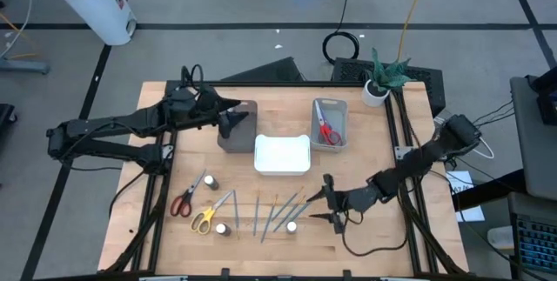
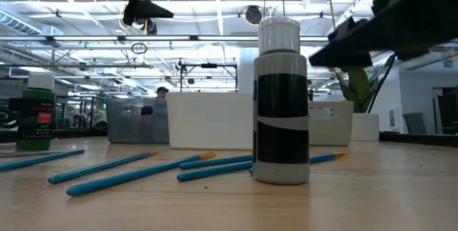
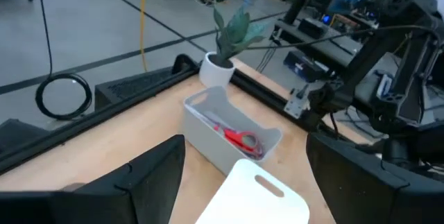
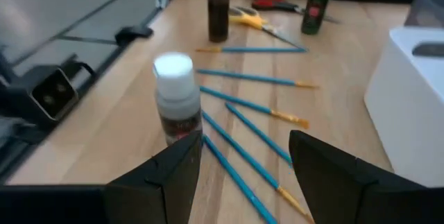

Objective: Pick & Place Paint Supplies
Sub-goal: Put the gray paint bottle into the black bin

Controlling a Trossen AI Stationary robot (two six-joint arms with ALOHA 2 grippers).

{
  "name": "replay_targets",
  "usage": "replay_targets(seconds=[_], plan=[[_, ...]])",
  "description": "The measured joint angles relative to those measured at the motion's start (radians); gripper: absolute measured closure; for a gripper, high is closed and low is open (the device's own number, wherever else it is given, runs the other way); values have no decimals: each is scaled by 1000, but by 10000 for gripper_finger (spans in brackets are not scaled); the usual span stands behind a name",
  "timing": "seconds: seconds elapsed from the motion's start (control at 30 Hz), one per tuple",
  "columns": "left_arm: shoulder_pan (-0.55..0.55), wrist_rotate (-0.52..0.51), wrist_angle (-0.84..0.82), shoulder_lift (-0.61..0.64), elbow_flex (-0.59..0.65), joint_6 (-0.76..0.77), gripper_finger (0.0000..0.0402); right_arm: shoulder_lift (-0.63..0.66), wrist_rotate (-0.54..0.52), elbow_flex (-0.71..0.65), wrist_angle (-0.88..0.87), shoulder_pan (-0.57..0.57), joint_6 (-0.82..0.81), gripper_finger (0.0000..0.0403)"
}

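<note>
Several blue brushes (image 4: 257, 106) lie flat on the wooden table. A pale paint bottle with a white cap (image 4: 177, 99) stands upright among them, and two more bottles (image 4: 217, 9) (image 4: 318, 5) stand farther off, beside the yellow scissors (image 4: 251, 20) and the red scissors (image 1: 183, 203). Another pair of red scissors (image 3: 239, 138) lies in the grey tray (image 3: 208, 123). My right gripper (image 4: 244, 137) hangs open just short of the nearest bottle (image 1: 291, 226), touching nothing. My left gripper (image 1: 233, 121) is open and raised above the dark tray (image 1: 237, 133).
A white tray (image 1: 282, 153) sits mid-table between the dark tray and the grey one. A potted plant (image 1: 380, 81) stands at the far right corner. Bare wood lies along the near right part of the table. A trash bin (image 1: 91, 3) stands on the floor beyond.
</note>
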State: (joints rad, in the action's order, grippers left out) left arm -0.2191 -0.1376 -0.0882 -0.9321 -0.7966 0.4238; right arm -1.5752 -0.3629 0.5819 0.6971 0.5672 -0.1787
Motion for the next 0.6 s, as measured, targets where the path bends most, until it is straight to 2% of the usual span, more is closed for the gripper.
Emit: replay_targets(seconds=[0.13,0.27,0.43,0.6], plan=[[20,0,4,-3,0,8,100,-88,-91,16,22,57,-43,178],[39,3,17,-37,0,16,97,-192,-134,100,51,93,-51,140],[46,31,65,-86,0,-5,90,-325,-107,249,17,96,-49,91],[46,90,118,-118,0,36,92,-404,-105,360,-87,88,-85,79]])
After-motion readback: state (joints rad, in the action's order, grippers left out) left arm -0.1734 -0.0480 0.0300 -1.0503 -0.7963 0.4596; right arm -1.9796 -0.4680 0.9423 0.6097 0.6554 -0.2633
